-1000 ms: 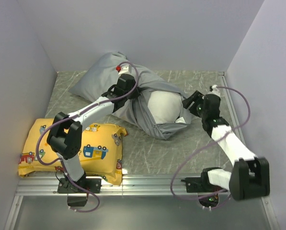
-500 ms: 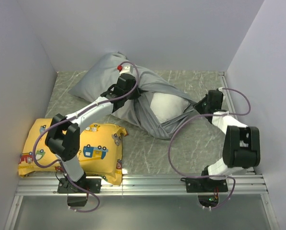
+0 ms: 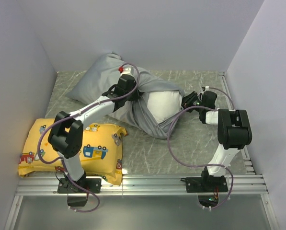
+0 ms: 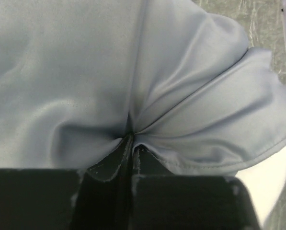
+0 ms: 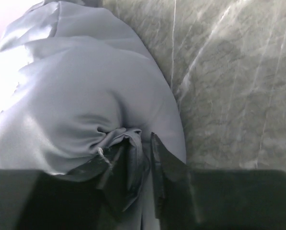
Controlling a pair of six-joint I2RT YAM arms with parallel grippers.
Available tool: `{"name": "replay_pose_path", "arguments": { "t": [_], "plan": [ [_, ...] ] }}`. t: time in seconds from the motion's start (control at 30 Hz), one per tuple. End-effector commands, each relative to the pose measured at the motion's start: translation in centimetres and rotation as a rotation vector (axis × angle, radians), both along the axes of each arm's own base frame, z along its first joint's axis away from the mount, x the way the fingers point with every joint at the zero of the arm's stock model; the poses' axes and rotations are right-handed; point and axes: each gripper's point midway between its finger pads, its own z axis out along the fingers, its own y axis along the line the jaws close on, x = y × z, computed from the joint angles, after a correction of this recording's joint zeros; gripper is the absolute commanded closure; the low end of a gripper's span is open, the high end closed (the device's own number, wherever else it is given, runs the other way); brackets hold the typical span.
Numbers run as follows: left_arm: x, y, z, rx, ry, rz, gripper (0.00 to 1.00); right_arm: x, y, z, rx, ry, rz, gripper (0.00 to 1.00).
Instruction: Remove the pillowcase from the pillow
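The grey pillowcase (image 3: 97, 79) lies at the back middle of the table, bunched and wrinkled. The white pillow (image 3: 163, 105) bulges out of its open end on the right. My left gripper (image 3: 134, 94) sits on top of the case, left of the bare pillow, shut on a pinch of grey fabric (image 4: 85, 72); the left gripper's jaws (image 4: 131, 139) meet tight. A sliver of white pillow (image 4: 272, 187) shows beneath. My right gripper (image 3: 186, 101) is at the pillow's right end, its fingers (image 5: 142, 141) partly open round a bunched fold of the pillowcase (image 5: 85, 96).
A yellow cushion (image 3: 71, 151) printed with cartoon vehicles lies at the front left, under the left arm. The grey marbled table (image 3: 190, 143) is walled at the back and both sides. A metal rail (image 3: 147, 182) runs along the near edge.
My right gripper pulled the pillowcase edge out to the right, drawing the fabric taut, then came back left against the pillow's end. My left gripper has stayed on the case.
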Motion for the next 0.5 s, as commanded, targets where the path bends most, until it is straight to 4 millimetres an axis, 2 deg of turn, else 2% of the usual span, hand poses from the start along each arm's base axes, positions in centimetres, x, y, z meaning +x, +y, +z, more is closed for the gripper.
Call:
{"name": "replay_pose_path", "arguments": {
  "t": [0.0,0.03,0.07,0.1,0.13,0.17,0.2,0.27,0.3,0.33,0.4,0.43,0.47],
  "plan": [
    [-2.0,-2.0,-3.1,0.053,0.099,-0.096,0.87,-1.9,2.3,3.7,-0.031,-0.086,0.122,0.64],
    [-1.9,-1.9,-3.2,0.066,0.098,-0.094,0.73,-2.0,2.1,4.1,-0.065,-0.119,0.117,0.59],
    [-2.0,-2.2,-2.9,0.073,0.091,-0.099,0.64,-2.6,2.1,3.6,-0.062,-0.103,0.114,0.58],
    [-1.9,-2.4,-2.3,0.077,0.070,-0.104,0.51,-2.8,2.5,4.2,-0.041,-0.137,0.140,0.58],
    [-1.9,-2.5,-2.0,0.089,0.059,-0.101,0.46,-3.0,2.8,4.4,0.001,-0.131,0.145,0.59],
    [-1.9,-2.6,-1.4,0.092,0.050,-0.104,0.43,-3.3,3.0,4.4,0.027,-0.130,0.154,0.59],
    [-1.7,-2.9,-0.2,0.089,0.029,-0.105,0.38,-3.9,4.4,5.3,0.052,-0.175,0.208,0.61],
    [-1.9,-3.1,0.7,0.114,0.012,-0.115,0.33,-4.3,5.2,5.8,0.088,-0.179,0.232,0.68],
    [-1.7,-3.3,1.9,0.110,-0.010,-0.119,0.32,-4.4,5.4,6.2,0.090,-0.199,0.244,0.72],
    [-1.7,-3.4,2.4,0.120,-0.018,-0.128,0.29,-4.7,5.9,6.8,0.089,-0.213,0.257,0.80],
    [-2.0,-3.7,3.7,0.125,-0.038,-0.143,0.27,-5.1,6.3,7.5,0.085,-0.232,0.269,0.85],
    [-2.0,-3.8,4.2,0.131,-0.049,-0.147,0.26,-5.3,6.5,8.5,0.077,-0.258,0.270,0.94],
    [-2.3,-4.0,4.6,0.134,-0.056,-0.156,0.26,-5.5,6.7,8.9,0.075,-0.263,0.276,0.96]
  ]
}}
